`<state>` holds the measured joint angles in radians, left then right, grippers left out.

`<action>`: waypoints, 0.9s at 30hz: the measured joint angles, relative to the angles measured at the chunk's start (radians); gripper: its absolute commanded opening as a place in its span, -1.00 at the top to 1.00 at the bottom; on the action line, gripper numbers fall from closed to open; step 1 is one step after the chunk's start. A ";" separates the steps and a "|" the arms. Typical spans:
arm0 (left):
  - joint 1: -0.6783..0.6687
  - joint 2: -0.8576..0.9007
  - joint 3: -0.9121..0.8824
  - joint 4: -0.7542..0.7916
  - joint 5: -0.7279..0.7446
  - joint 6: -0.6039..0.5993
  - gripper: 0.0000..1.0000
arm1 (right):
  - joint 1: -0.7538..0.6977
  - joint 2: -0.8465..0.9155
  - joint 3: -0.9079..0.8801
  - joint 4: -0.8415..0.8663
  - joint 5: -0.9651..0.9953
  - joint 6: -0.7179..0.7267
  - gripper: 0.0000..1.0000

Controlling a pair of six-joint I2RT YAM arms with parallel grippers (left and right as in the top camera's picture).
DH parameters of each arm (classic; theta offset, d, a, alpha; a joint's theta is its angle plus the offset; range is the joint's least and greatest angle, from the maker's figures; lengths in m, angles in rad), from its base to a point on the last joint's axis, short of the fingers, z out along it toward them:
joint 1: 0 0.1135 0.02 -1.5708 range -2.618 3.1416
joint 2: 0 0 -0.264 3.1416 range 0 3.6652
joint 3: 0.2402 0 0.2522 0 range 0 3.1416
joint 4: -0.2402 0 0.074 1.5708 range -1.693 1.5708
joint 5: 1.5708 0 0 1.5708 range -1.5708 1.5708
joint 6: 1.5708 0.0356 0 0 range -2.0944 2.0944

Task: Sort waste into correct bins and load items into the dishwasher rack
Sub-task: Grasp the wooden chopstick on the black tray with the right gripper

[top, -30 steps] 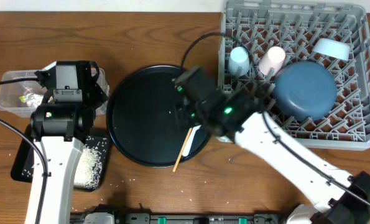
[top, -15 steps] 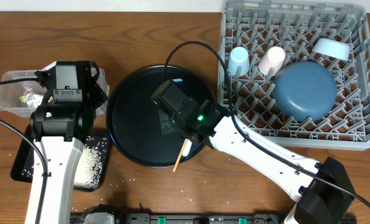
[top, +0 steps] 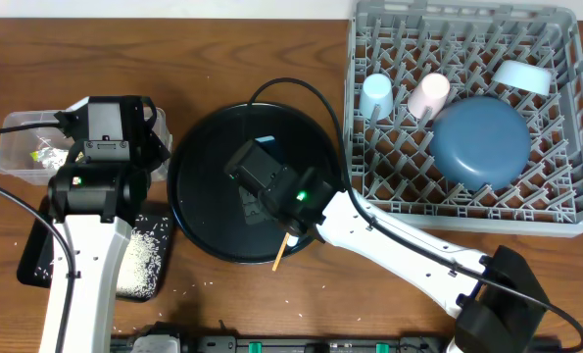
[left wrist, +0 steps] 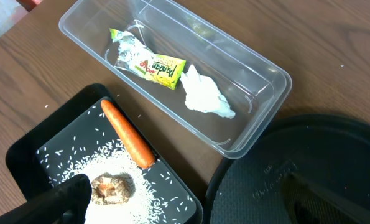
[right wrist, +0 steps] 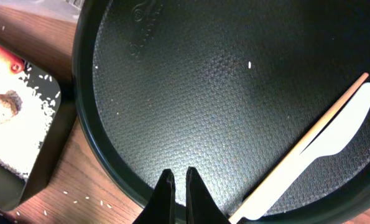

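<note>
The grey dishwasher rack (top: 467, 12) holds the dark blue plate (top: 482, 142), the light blue bowl (top: 522, 75), the light blue cup (top: 375, 95) and the pink cup (top: 429, 93). A wooden chopstick (right wrist: 309, 140) and a white plastic knife (right wrist: 337, 130) lie on the round black tray (right wrist: 191, 68). My right gripper (right wrist: 180, 180) is shut and empty over that tray's near rim, left of the chopstick. The clear box (left wrist: 259, 68) contains a yellow-green wrapper (left wrist: 150, 62) and white tissue (left wrist: 206, 99). The shallow black tray (left wrist: 23, 149) holds the carrot (left wrist: 127, 132), rice (left wrist: 166, 193) and a brown lump (left wrist: 112, 188). My left gripper (left wrist: 191, 205) hangs open above it.
The round black tray (top: 213, 167) sits between the two bins and the rack. A few rice grains are scattered on the wooden table (top: 198, 289) beside the black bin (top: 36, 260). The right arm's cable (top: 301, 83) loops over the round tray.
My right arm has swung left, away from the rack, and now sits lower over the round tray. The left arm has not moved.
</note>
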<state>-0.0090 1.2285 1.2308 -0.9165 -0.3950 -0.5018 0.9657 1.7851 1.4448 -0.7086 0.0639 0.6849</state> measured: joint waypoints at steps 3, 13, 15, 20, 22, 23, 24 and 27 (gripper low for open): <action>0.000 0.000 0.000 0.000 0.000 0.000 -0.96 | 0.000 0.000 0.000 0.008 0.000 0.000 0.97; 0.000 0.000 0.000 0.000 0.000 0.000 -0.96 | 0.002 0.000 0.000 0.011 0.024 0.040 0.97; 0.000 0.000 0.000 0.000 0.000 0.000 -0.96 | 0.002 0.000 0.000 0.010 0.029 0.051 0.97; 0.000 0.000 0.000 0.000 0.000 0.000 -0.96 | 0.002 0.000 0.000 0.027 0.046 0.088 0.98; 0.000 0.000 0.000 0.000 0.000 0.000 -0.96 | 0.002 0.000 0.000 0.044 0.062 0.095 0.98; 0.000 0.000 0.000 0.000 0.000 0.000 -0.96 | 0.002 0.001 0.000 0.050 0.068 0.097 0.98; 0.000 0.000 0.000 0.000 0.000 0.000 -0.96 | 0.002 0.002 0.000 0.053 0.072 0.098 0.98; 0.000 0.000 0.000 0.000 0.000 0.000 -0.96 | 0.002 0.016 0.000 0.057 0.082 0.101 0.98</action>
<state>-0.0090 1.2285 1.2308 -0.9165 -0.3950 -0.5014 0.9676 1.8011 1.4448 -0.6518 0.1463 0.7860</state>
